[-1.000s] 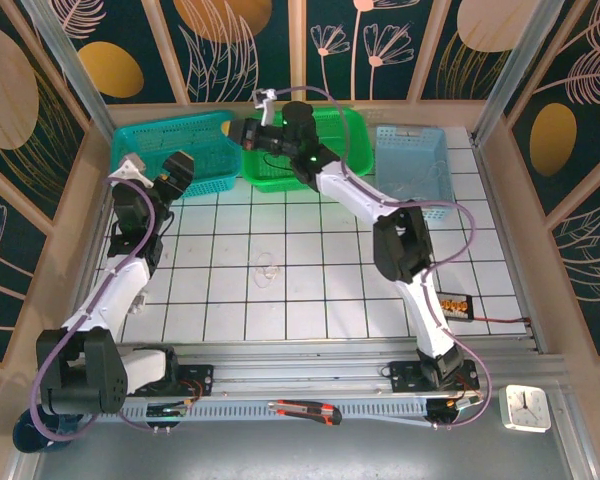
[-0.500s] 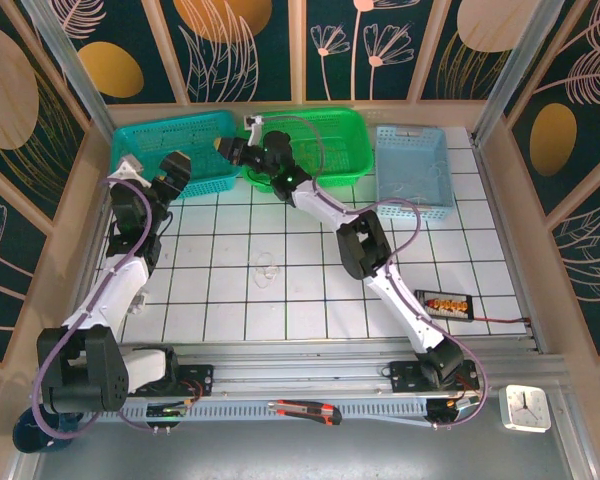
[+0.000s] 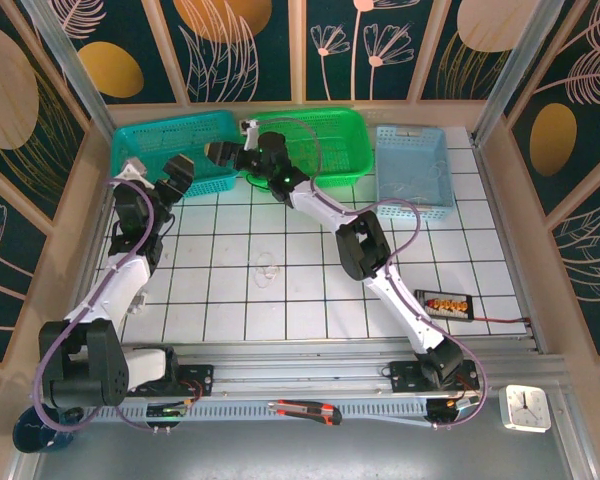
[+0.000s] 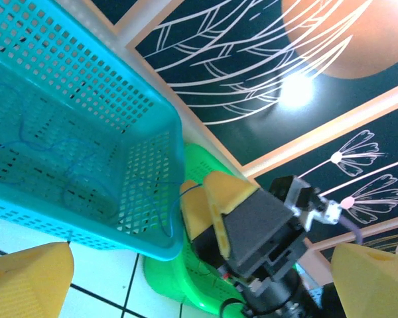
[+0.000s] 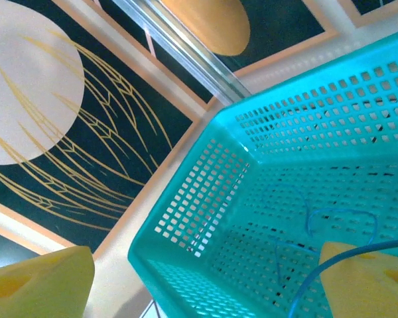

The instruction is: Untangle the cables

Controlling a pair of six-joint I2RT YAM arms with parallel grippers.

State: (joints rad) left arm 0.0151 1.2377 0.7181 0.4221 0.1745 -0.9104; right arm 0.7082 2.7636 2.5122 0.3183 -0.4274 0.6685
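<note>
A small bunch of thin white cables (image 3: pixel 267 268) lies on the tiled table near the middle. A thin blue cable (image 5: pixel 338 215) loops inside the teal basket (image 3: pixel 170 140). One end of the blue cable (image 4: pixel 164 211) runs over the basket's corner and drapes across a fingertip of my right gripper (image 4: pixel 215 199). My right gripper (image 3: pixel 221 151) hovers at the basket's right end. In its own wrist view the right gripper (image 5: pixel 202 278) stands open, the jaws wide apart. My left gripper (image 3: pixel 175 172) is open in front of the teal basket, and the left gripper (image 4: pixel 202 268) holds nothing.
A green basket (image 3: pixel 330 130) and a pale blue basket (image 3: pixel 412 170) stand in a row right of the teal one. A small orange-studded board (image 3: pixel 448 303) lies at the right. A box cutter (image 3: pixel 305 410) and a clock (image 3: pixel 527 407) rest by the near rail.
My right arm swung left from the green basket to the teal basket's right end, and its jaws went from shut to open. The left arm barely moved.
</note>
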